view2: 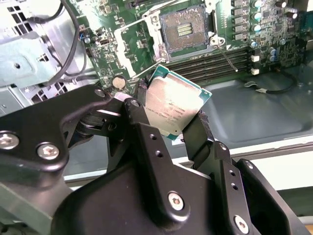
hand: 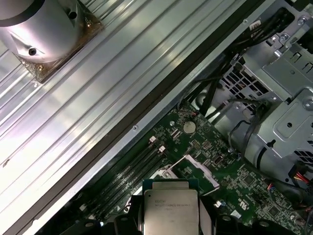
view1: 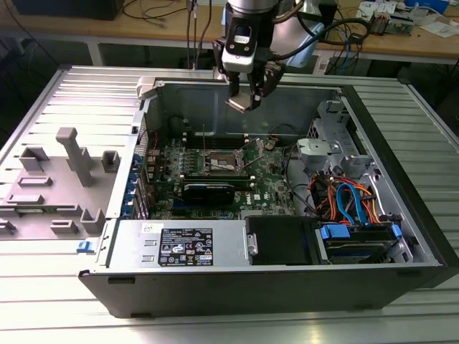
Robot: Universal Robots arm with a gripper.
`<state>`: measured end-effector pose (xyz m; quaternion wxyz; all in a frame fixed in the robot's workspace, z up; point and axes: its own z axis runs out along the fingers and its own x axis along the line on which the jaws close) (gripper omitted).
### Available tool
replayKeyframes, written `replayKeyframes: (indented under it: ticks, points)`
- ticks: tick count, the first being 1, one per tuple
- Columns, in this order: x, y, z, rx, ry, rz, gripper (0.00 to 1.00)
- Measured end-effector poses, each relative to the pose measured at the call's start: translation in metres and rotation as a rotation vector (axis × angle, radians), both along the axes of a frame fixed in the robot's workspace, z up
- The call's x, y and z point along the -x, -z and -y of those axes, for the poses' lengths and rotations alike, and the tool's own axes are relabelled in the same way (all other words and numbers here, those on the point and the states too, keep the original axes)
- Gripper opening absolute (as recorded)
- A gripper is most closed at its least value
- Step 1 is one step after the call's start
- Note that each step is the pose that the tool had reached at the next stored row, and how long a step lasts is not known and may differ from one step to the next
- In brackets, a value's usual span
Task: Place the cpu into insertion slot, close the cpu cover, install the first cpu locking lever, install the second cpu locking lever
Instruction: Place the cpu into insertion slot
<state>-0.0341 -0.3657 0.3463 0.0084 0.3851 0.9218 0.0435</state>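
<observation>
Bright, mostly sharp, glare on cpu (view2: 173, 105)

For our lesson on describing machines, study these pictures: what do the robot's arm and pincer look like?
The arm ends in a grey round wrist, with black cables looping beside it. The pincer is matt black metal: chunky linked bars with silver screws and two narrow fingers.

Likely lab, cabled workbench (view1: 423, 44), slotted metal table (view1: 86, 89)
</observation>
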Motion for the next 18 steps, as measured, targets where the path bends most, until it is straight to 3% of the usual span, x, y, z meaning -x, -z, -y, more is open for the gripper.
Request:
replayKeyframes:
  ticks: [3, 6, 10, 18]
  points:
    - [0.0000, 0.0015, 0.0000, 0.0002, 0.047, -0.0001, 0.54]
    - [0.0001, 0.0026, 0.0000, 0.0004, 0.090, -0.0044, 0.54]
    - [0.0009, 0.0039, 0.0002, 0.0006, 0.105, -0.0091, 0.54]
    - [0.0009, 0.0040, 0.0002, 0.0004, 0.107, -0.0097, 0.54]
